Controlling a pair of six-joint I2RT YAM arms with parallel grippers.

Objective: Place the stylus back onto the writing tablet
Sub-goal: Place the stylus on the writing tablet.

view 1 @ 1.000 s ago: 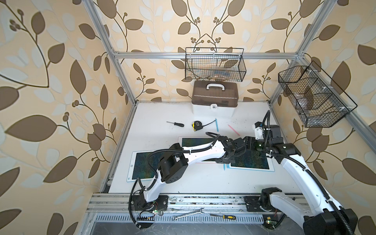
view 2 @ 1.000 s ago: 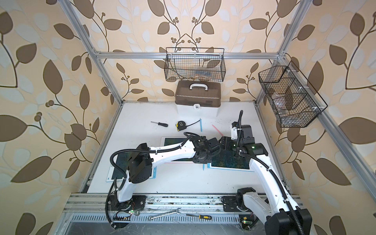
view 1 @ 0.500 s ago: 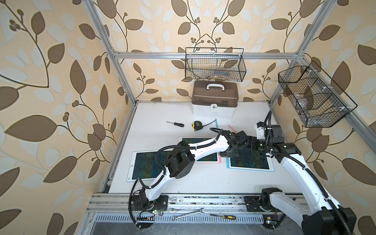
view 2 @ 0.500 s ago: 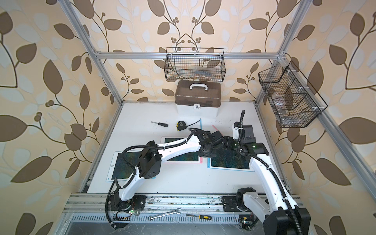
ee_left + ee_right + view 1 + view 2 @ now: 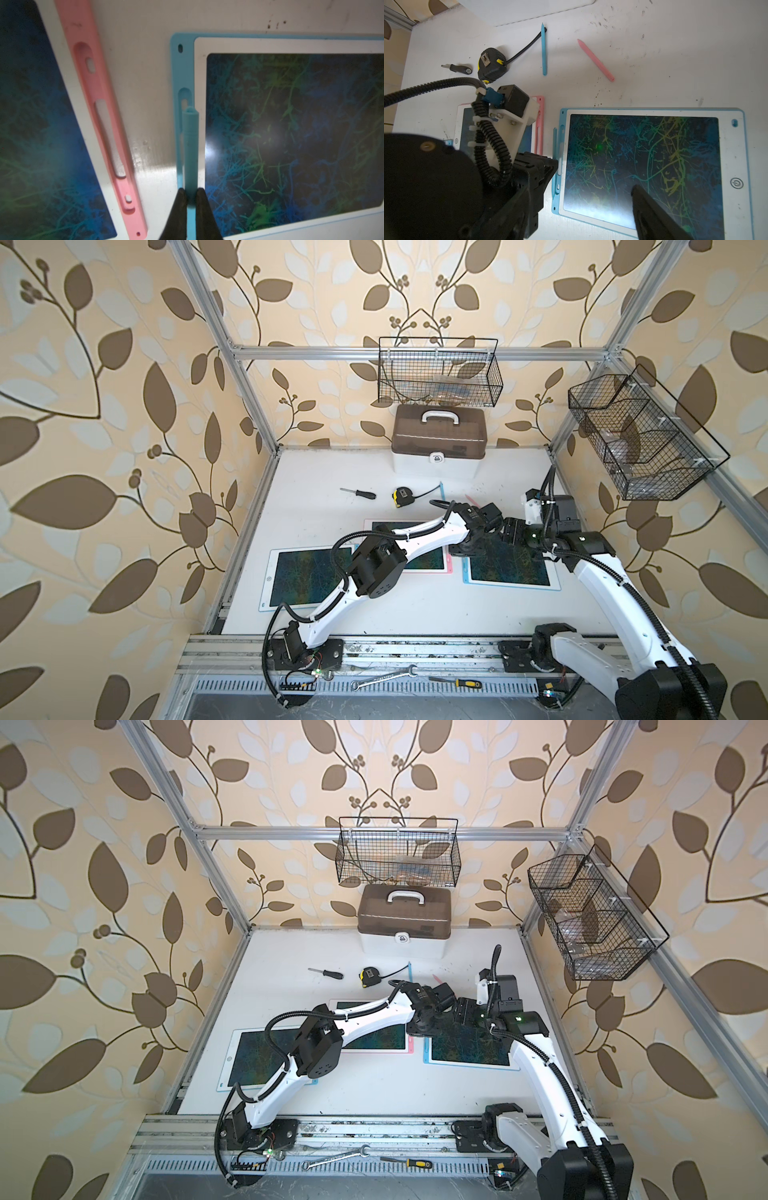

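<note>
Top view: left gripper point(image 5: 462, 551) points down over one side edge of the blue writing tablet point(image 5: 511, 584). The right gripper point(image 5: 512, 531) is just beside it, above the same tablet's screen. Fingertips are too small to read here. Left wrist view: the jaws are pressed in on the blue stylus point(image 5: 190, 145), pinching it partway along. The shaft runs out ahead of the fingertips, parallel to the tablet's blue rail and over the holder slot point(image 5: 184, 97), whose rounded end shows just past the stylus's far end. Pink tablet point(image 5: 97, 93) lies off to one side, its slot empty. Right wrist view: one right finger point(image 5: 650, 207) hangs over the screen with nothing in its grasp, jaws spread wide. Here the stylus appears just outboard of the rail, so it is probably held above the slot, not seated. Judgement: the step is seating the stylus. Next move needs fine sideways alignment, a straight descent into the slot, then release.
</note>
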